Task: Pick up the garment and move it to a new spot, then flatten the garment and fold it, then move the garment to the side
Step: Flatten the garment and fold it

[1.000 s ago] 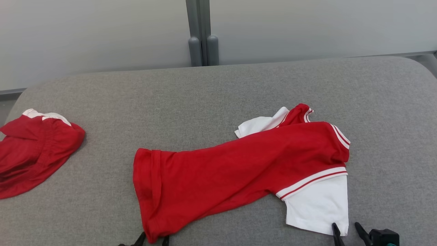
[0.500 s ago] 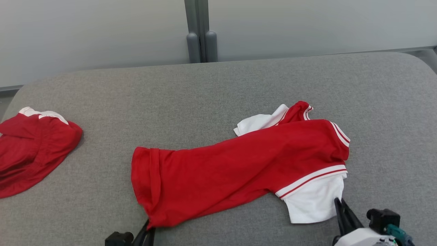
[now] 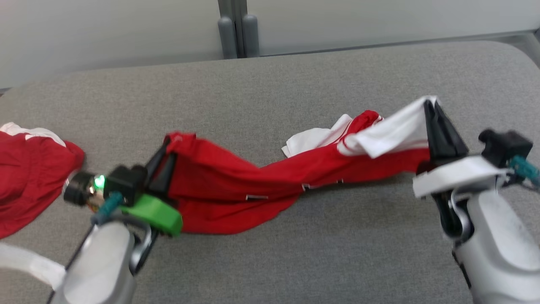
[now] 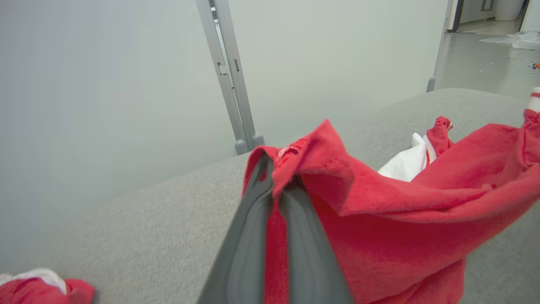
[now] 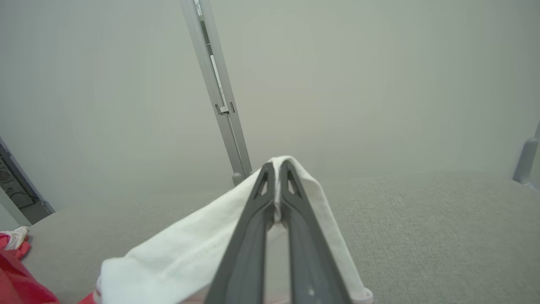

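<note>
A red garment [image 3: 253,181] with white sleeves and striped trim hangs stretched between both grippers above the grey surface [image 3: 295,84]. My left gripper [image 3: 166,145] is shut on its red hem corner, seen close up in the left wrist view [image 4: 274,169]. My right gripper [image 3: 430,105] is shut on the white sleeve [image 3: 392,133], whose cloth drapes over the fingertips in the right wrist view [image 5: 276,166]. The garment's middle sags onto the surface. The other white sleeve [image 3: 312,139] lies behind it.
A second red and white garment [image 3: 25,169] lies bunched at the left edge of the surface. A grey post [image 3: 234,27] and pale panels stand behind the far edge. Open floor [image 4: 485,55] shows past the surface's right end.
Both grippers have shut on the garment and lifted it up and away from the near edge, stretching it between them. The head camera has tilted, so the whole picture has shifted.
</note>
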Controlling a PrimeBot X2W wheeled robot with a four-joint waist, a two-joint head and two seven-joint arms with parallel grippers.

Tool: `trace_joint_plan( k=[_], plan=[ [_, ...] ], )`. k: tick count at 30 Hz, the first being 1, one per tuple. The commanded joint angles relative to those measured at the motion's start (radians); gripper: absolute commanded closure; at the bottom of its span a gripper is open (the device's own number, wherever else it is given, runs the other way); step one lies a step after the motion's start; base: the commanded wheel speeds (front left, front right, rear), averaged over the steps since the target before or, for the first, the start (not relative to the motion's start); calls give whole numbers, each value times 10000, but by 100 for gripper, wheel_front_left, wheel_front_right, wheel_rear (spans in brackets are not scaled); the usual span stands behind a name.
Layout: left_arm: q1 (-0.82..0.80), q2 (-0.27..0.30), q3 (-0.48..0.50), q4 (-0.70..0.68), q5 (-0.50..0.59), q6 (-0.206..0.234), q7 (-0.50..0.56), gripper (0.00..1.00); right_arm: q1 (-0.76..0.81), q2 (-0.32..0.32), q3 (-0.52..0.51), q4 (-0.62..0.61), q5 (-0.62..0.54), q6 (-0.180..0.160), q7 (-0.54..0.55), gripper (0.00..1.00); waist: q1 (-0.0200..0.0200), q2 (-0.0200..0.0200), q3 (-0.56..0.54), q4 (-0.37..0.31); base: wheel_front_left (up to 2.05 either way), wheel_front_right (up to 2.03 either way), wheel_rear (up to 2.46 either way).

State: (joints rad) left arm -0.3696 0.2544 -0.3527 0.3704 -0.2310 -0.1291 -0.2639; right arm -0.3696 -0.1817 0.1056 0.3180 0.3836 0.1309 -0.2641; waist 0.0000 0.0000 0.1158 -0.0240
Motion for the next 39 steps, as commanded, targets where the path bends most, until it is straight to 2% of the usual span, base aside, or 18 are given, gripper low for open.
trace_joint_plan(
  k=[1, 6, 13, 18, 23, 31, 39],
  plan=[
    [-881, 228, -174, 120, -142, -21, 76, 100, -733, -139, 75, 109, 173, -5, -4, 100, 0, 0, 728, -127, 0, 0, 0],
    [-4368, 991, -1182, 786, -970, -11, 665, 100, -3908, -528, 347, 970, 802, -5, 209, 100, 0, 0, 2107, -237, 0, 0, 0],
    [-8891, 1625, -2416, 2013, -2101, -9, 1396, 100, -8488, -1053, 680, 2278, 1151, -5, 826, 100, 0, 0, 3589, -377, 0, 0, 0],
    [-11522, 1670, -3034, 2887, -2852, -9, 1573, 100, -11383, -1262, 852, 3356, 1038, -5, 1112, 100, 0, 0, 3964, -446, 0, 0, 0],
    [-13456, 1643, -3172, 3978, -3718, -8, 1839, 100, -13693, -1281, 1093, 4534, 723, -5, 1270, 100, 0, 0, 4023, -623, 0, 0, 0],
    [-14861, 1463, -3762, 5084, -4409, -5, 1798, 100, -15532, -1091, 1289, 6327, 596, -5, 1045, 100, 0, 0, 4189, -752, 0, 0, 0],
    [-14950, 1482, -4387, 5871, -5026, -5, 1519, 100, -15549, -1060, 1723, 7277, 796, -5, 576, 100, 0, 0, 4434, -920, 0, 0, 0]
  ],
)
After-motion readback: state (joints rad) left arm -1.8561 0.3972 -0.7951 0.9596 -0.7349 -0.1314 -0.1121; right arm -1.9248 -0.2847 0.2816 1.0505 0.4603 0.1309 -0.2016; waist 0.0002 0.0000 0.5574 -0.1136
